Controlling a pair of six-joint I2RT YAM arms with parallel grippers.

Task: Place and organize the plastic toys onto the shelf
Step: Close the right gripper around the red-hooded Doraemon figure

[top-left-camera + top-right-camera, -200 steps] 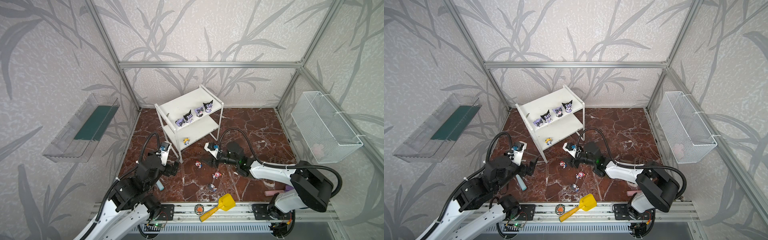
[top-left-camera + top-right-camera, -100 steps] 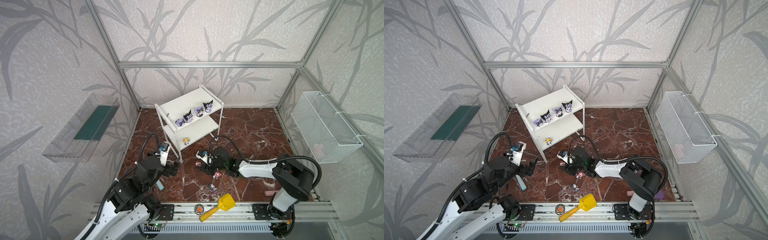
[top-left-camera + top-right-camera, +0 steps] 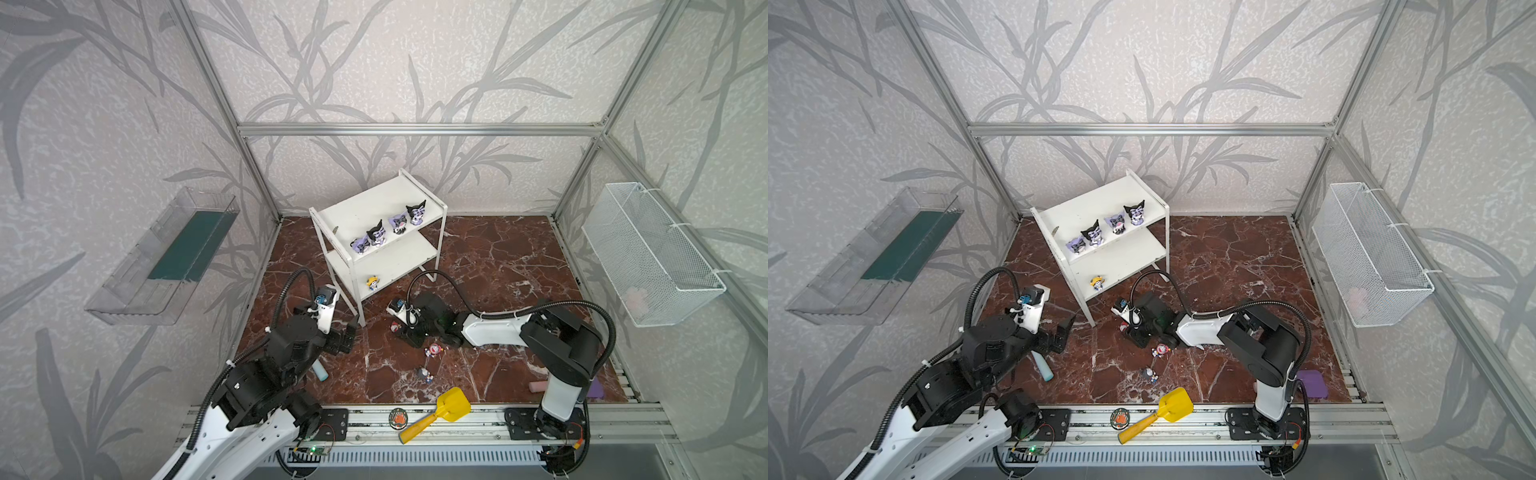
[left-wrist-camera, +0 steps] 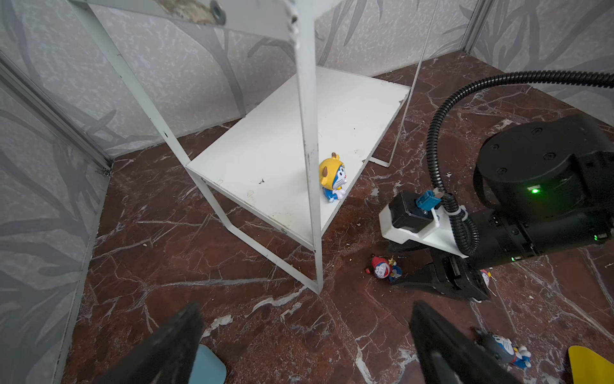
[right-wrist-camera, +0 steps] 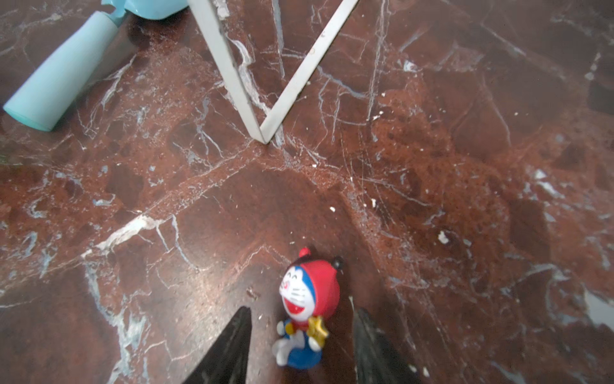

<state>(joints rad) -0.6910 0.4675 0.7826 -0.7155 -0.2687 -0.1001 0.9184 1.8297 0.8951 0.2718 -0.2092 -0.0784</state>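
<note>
Here's a robot test cell, clearly a lab rig: aluminium frame posts (image 3: 419, 129) carry leaf-print wall panels (image 3: 415, 62), the left arm (image 3: 249, 382) and right arm (image 3: 494, 332) bolt to a slotted rail (image 3: 457, 424) behind the jaws, circuit board (image 3: 311, 449) and cables (image 3: 432, 274) exposed.

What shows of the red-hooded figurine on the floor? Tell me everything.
The red-hooded figurine looks like moulded plastic: red hood, black knob, white laughing face edged in blue, blue body, white feet, yellow star at its chest. It seems to lie face up on the marble floor, near a shelf leg, between the right gripper's open fingers, untouched.
</note>
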